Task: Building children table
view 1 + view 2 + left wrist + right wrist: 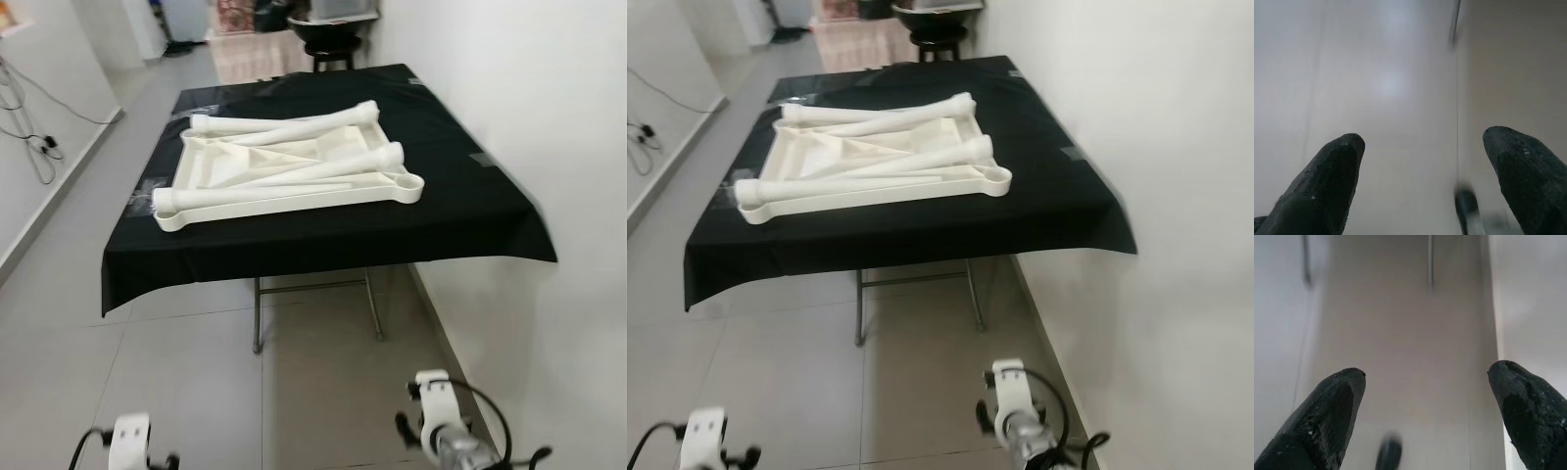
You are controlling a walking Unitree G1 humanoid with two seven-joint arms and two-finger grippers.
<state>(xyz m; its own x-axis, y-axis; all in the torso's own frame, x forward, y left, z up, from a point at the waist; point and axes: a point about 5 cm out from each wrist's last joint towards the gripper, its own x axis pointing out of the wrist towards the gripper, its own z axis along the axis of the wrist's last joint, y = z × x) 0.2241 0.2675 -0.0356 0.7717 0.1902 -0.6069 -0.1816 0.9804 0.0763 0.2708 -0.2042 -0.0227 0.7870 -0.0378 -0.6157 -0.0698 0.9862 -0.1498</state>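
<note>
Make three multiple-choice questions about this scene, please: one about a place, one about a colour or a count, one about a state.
1. Where do the white table legs lie?
A. on the floor
B. on the upturned white tabletop
C. on the dark stool

2. What colour is the cloth that covers the folding table?
A. black
B. red
C. white

3. How do the fingers of the left claw and the right claw stand?
A. both open, holding nothing
B. both shut on a leg
C. left shut, right open

Answers: 1 B, the legs rest across the upturned tabletop; 2 A, the cloth is black all over; 3 A, each wrist view shows two fingers wide apart with floor between them.
</note>
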